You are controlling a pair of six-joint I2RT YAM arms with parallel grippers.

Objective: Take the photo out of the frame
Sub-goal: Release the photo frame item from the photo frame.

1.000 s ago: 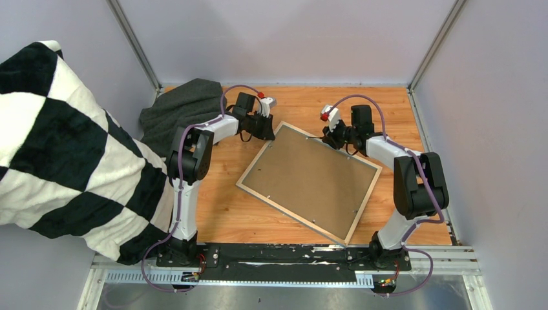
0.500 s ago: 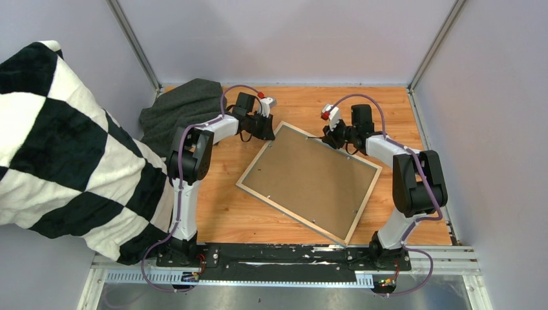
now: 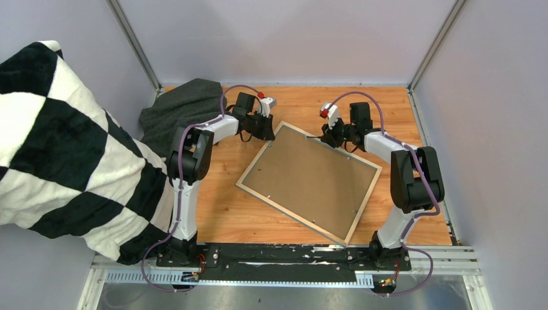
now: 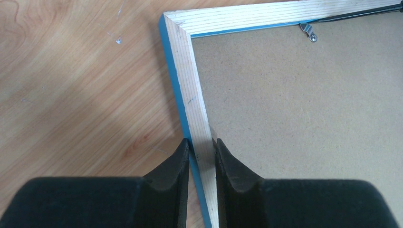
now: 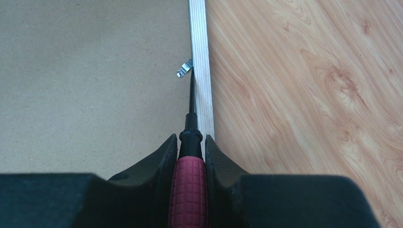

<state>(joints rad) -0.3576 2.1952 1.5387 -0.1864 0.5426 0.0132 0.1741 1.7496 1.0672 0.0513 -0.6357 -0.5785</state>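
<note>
Supporting surface: wood table (image 3: 220, 213), fills centre of top view.
Blanket: black/white checked blanket (image 3: 58, 142), left side of top view, beside L arm.
Frame: frame (image 4: 185, 61) flat on table, centre of top view, turned diagonal, back side up; pale wood rail w/ blue outer edge.
Board: brown backing board (image 3: 309, 181) fills frame opening.
Print: photo cannot be seen; frame shows its back only.
Cloth: grey cloth (image 3: 181, 106), bunched, upper left of table.
L hand: left gripper (image 4: 202, 145) on frame's upper-left rail near top corner; fingers clamped across rail, one outside, one on board side.
R hand: right gripper (image 5: 190, 140) at frame's upper-right rail; fingers clamped on tool handle.
Tool: red-grip screwdriver (image 5: 189, 190), shaft along inner side of rail, tip at clip.
Clip: small metal clip (image 5: 184, 69) at rail's inner edge, tab over board.
</note>
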